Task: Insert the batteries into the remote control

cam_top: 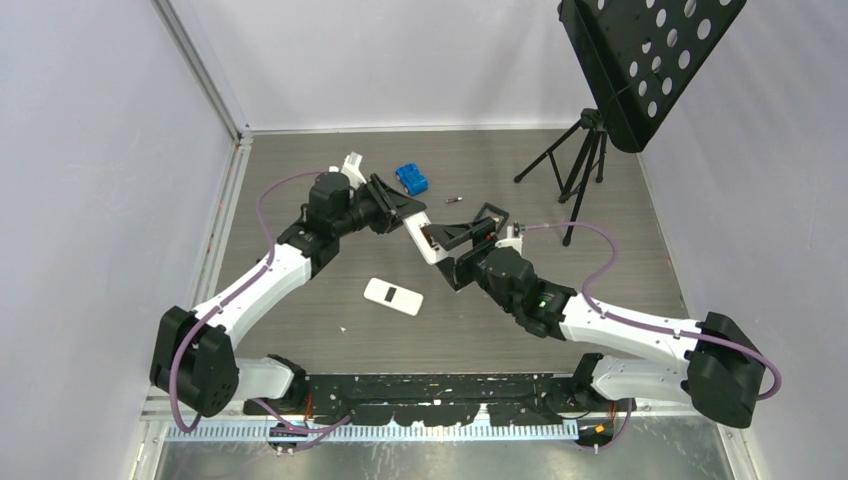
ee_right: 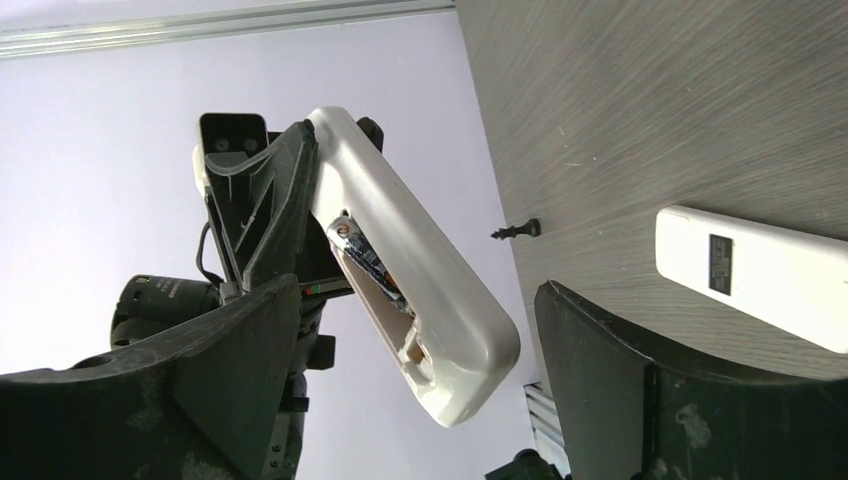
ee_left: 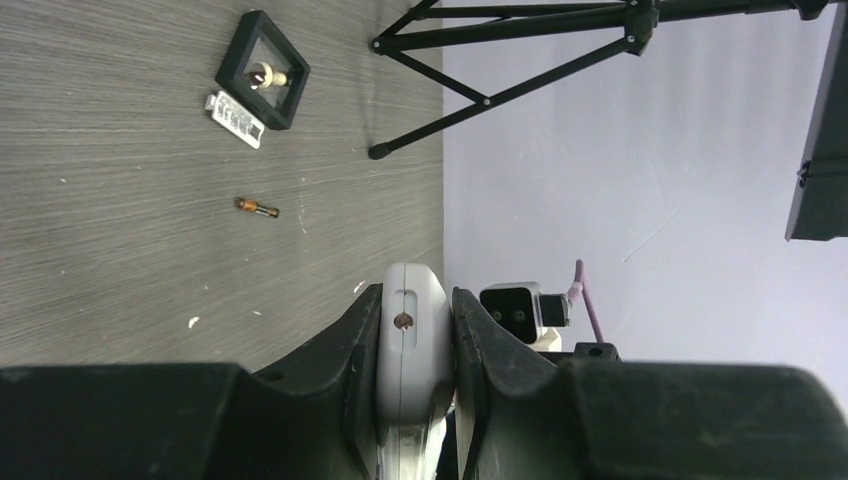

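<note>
Closest to me, a white slab (cam_top: 392, 296) with a small black rectangle is lying flat on the surface between the two arms. I'm guessing it's the back cover, but from the top view I can't really tell. Nothing is touching it.

Just past that, my left gripper (ee_left: 417, 305) is holding the remote control (ee_right: 430, 270) up in the air. Its jaws are pinching the broad faces near one end, with the open compartment facing the right arm. One of the batteries (ee_right: 365, 258) is sitting in the slot, toward the gripped end. My right gripper (ee_right: 417, 295) is hanging right in front of it, jaws spread wide and nothing in them.

What's worrying me: the remote is tilting and that cell is only resting in an open slot. A bump from those wide jaws, or a wrist roll on the left side, could pop it straight out. The pinch is also on smooth rounded plastic, so pushing into the slot could lever the body round in the jaws.

Further out, the loose battery (ee_left: 257, 208) is lying on its side on the bare surface, well apart from both arms. It's round, so a sloppy approach could send it rolling, maybe toward the blue block (cam_top: 411, 179) or the tripod (cam_top: 578, 170) legs at the far end.
</note>
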Robot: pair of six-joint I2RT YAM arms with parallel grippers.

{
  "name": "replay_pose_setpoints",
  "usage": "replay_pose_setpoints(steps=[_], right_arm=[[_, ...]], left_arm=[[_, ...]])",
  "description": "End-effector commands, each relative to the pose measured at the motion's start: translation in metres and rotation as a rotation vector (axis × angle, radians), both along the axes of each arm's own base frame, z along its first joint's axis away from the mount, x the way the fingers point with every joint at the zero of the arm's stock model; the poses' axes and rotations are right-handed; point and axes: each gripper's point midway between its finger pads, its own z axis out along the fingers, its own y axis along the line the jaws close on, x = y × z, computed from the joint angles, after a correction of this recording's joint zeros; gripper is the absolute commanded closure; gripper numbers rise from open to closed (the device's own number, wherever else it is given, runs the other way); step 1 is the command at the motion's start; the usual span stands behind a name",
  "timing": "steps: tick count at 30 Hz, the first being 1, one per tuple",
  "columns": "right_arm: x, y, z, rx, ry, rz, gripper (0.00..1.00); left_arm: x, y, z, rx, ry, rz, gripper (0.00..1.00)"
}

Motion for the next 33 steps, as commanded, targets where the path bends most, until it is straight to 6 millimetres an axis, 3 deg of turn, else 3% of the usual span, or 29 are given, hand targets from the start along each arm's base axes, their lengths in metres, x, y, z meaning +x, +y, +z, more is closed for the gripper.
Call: replay_pose_setpoints(steps=[1, 8, 22, 33], right_arm=[[0.014, 0.003, 0.042, 0.118, -0.079, -0.052, 0.08], [0.018, 0.009, 0.043, 0.149, -0.079, -0.052, 0.15], [0.018, 0.002, 0.046, 0.170, -0.106, -0.069, 0.20], [0.017, 0.005, 0.044, 0.203, -0.122, -0.045, 0.41]], left_arm=[[-0.005, 0.000, 0.037, -0.073, -0.091, -0.025, 1.00], [-0.013, -0.004, 0.037, -0.086, -0.108, -0.073, 1.00], [-0.017, -0.008, 0.039, -0.099, -0.142, -0.115, 1.00], [-0.018, -0.008, 0.037, -0.109, -0.130, -0.112, 1.00]])
